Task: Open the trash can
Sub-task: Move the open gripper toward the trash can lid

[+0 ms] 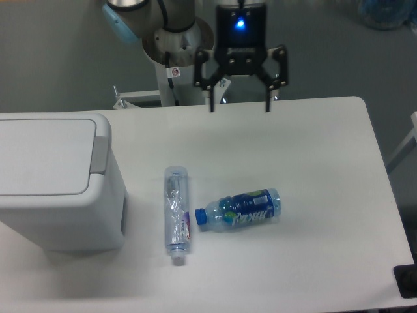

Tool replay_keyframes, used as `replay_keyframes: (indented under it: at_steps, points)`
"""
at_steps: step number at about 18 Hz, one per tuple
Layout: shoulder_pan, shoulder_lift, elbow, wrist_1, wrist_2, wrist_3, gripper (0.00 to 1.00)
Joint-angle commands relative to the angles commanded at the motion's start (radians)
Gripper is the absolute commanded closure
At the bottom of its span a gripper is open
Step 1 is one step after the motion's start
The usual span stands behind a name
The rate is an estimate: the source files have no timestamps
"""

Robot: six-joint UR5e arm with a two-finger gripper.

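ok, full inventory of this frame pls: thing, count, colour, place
trash can: 1, white with grey hinge strip, left edge of table, lid shut
clear bottle: 1, transparent, lying mid-table, right of the trash can
blue-label bottle: 1, clear with blue cap and blue label, lying beside the clear bottle, on its right
table: 1, white, fills most of view
robot base: 1, grey-white, behind the table's far edge
gripper: 1, black, blue light lit, fingers spread, over the far table edge, holding nothing

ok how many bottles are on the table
2. A clear bottle lies lengthwise right of the trash can; a blue-labelled bottle lies on its side just right of it. None visibly hidden.
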State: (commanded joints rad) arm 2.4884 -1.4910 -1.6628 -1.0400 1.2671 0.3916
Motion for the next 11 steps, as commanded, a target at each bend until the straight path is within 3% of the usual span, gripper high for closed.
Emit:
replay_keyframes:
  at_steps: [5, 11]
  points:
    - [-0.101, -0.048, -0.003, 0.112, 0.000, -0.178, 0.00]
    - [-0.178, -0.075, -0.015, 0.127, 0.003, -0.188, 0.00]
